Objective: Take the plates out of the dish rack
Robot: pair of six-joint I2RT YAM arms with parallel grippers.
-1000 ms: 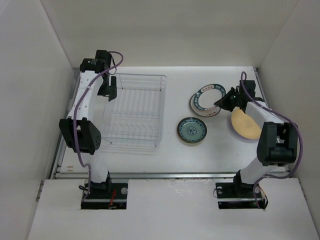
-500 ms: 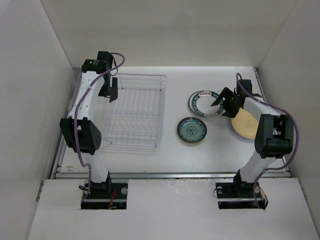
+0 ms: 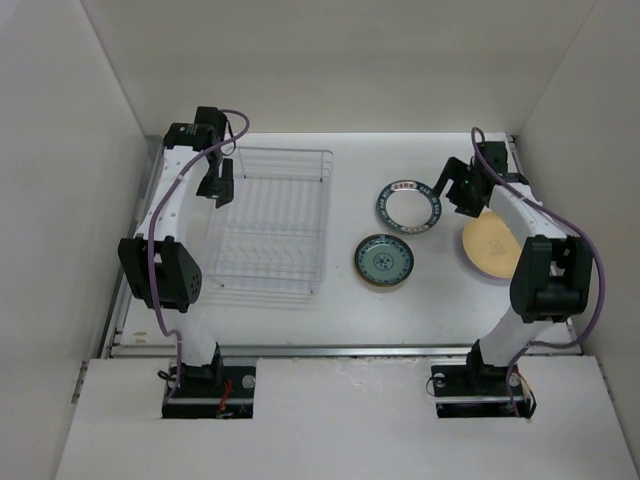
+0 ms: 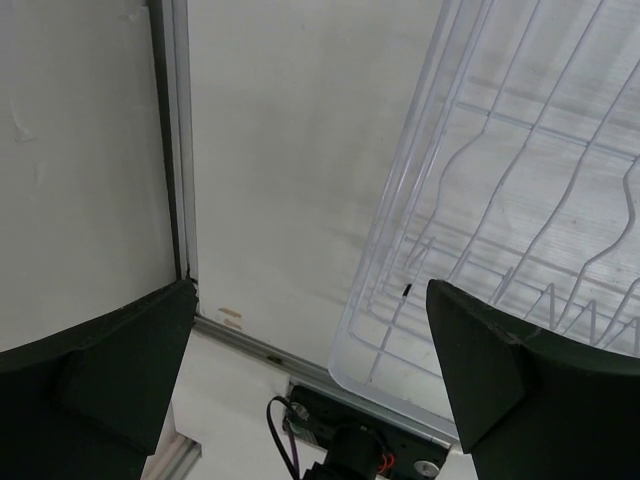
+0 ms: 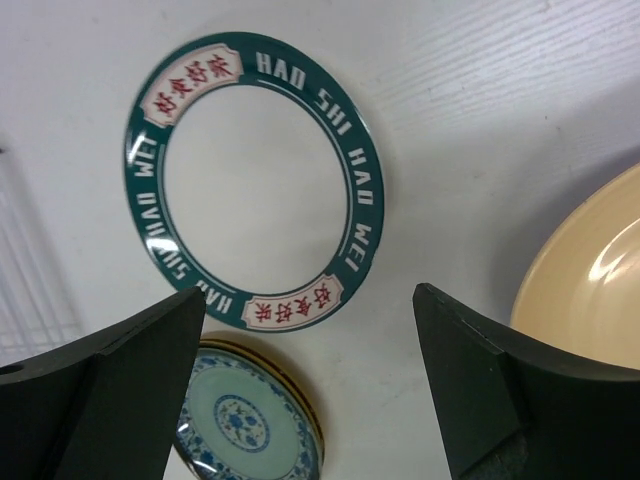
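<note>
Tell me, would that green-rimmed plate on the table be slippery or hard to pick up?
Probably slick: the green-rimmed plate shows glossy highlights on its rim. It lies flat on another plate, so it likely won't roll or tip, but offers little edge to grab. It looks rigid; whether it would break, I can't tell.

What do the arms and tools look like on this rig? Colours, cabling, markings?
The left arm and right arm have white links with black joint housings. A purple cable loops along each arm. The left tool and right tool have dark, wedge-shaped fingers. No markings are visible.
</note>
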